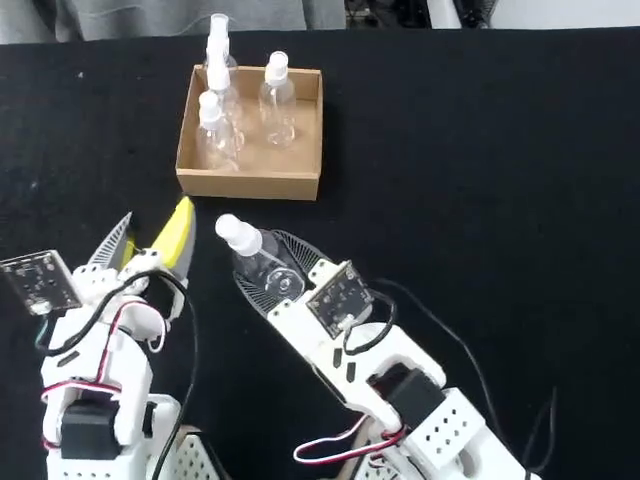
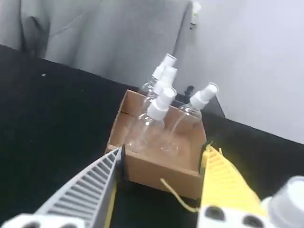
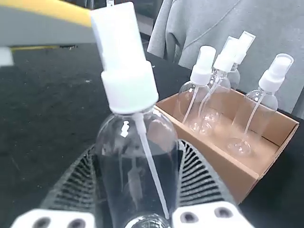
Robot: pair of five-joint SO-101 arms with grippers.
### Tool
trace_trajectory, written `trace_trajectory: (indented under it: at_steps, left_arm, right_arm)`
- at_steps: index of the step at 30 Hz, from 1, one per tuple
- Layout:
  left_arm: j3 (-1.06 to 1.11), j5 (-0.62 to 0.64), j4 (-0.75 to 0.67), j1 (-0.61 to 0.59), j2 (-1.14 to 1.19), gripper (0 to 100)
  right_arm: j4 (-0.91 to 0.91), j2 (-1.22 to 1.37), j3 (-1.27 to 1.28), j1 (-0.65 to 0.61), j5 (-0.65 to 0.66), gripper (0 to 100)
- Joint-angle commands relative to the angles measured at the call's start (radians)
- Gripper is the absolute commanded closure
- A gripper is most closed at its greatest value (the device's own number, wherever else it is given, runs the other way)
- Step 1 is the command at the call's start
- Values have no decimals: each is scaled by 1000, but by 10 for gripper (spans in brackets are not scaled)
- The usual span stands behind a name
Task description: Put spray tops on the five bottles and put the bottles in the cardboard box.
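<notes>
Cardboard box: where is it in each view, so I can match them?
High view: cardboard box upper left of centre.
Left wrist view: cardboard box framed between the open left pincer's fingers.
Right wrist view: cardboard box beyond the bottle in the right pincer.
Shared landmark: four capped bottles standing in it.

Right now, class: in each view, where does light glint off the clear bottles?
High view: faint glints on the boxed bottles; right wrist view: bright highlights high on the held bottle; left wrist view: sheen low on the boxed bottles.
</notes>
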Motion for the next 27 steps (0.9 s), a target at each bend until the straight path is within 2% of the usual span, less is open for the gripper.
trace_trajectory:
  at_steps: [1,19,23,27]
  left_arm:
    - [-12,3,-15,48,-2,759]
    - [-22,-49,12,220,-2,759]
    - [-18,-127,14,288,-2,759]
    - [-16,-144,14,321,-2,759]
  right_arm:
    - [-66,-33,5,18,-11,982]
    - [-71,-24,8,18,-9,982]
    - [-71,-24,8,18,-9,982]
    - [-69,-24,10,18,-9,982]
